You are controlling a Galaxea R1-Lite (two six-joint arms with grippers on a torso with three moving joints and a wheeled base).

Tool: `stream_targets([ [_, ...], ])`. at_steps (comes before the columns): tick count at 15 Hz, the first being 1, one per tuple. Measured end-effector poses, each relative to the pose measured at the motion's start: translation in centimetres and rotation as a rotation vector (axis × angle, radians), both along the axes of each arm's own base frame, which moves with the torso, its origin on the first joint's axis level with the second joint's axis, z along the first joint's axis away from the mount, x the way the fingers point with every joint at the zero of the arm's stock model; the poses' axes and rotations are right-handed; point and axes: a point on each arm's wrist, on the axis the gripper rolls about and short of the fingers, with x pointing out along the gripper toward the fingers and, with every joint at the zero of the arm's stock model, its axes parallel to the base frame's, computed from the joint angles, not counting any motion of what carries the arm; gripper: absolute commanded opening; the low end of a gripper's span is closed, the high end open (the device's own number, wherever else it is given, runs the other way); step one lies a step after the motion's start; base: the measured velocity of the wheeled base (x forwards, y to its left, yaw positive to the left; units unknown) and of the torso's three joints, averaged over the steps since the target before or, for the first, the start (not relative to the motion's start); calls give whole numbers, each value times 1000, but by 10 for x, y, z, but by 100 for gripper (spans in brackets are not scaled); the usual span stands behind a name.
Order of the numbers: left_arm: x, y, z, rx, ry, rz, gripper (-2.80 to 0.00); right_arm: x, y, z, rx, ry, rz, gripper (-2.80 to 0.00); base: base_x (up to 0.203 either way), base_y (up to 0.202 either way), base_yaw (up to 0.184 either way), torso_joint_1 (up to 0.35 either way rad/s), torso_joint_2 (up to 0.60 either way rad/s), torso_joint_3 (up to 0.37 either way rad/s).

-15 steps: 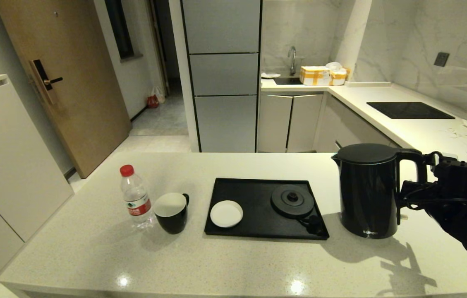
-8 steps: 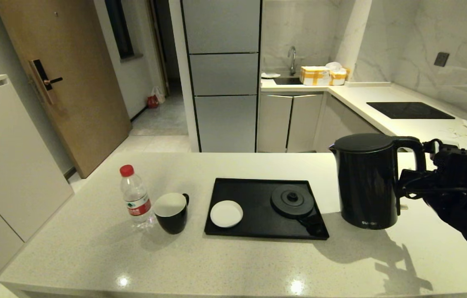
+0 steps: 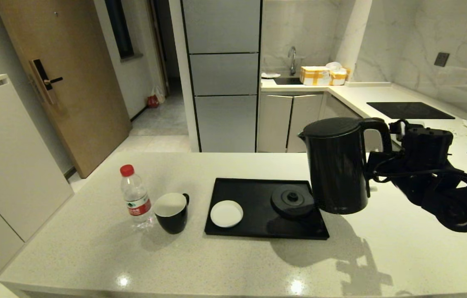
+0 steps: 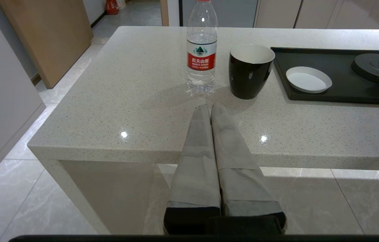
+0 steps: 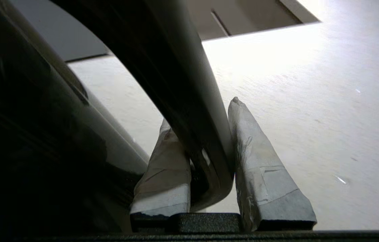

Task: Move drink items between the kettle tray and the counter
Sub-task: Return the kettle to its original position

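Kettle [image 3: 336,165] in right pincer [image 3: 376,171], seemingly airborne over tray [image 3: 254,198] edge.

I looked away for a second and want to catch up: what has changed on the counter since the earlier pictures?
The right gripper, still clamped on the kettle handle, lifted it off the counter and carried it left toward the base disc on the tray. Bottle, mug, saucer and the left gripper stayed put.
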Motion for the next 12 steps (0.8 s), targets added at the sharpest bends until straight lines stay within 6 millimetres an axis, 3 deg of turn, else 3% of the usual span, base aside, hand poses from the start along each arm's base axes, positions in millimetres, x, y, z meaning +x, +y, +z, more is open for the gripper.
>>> stream_targets([
  [3,0,0,0,0,0,0,-280,19,20,-2,1,-6,44,-280,0,0,0,0,0,0],
  [8,0,0,0,0,0,0,-280,55,47,-30,5,12,99,-280,0,0,0,0,0,0],
  [12,0,0,0,0,0,0,-280,71,67,-46,4,28,138,-280,0,0,0,0,0,0],
])
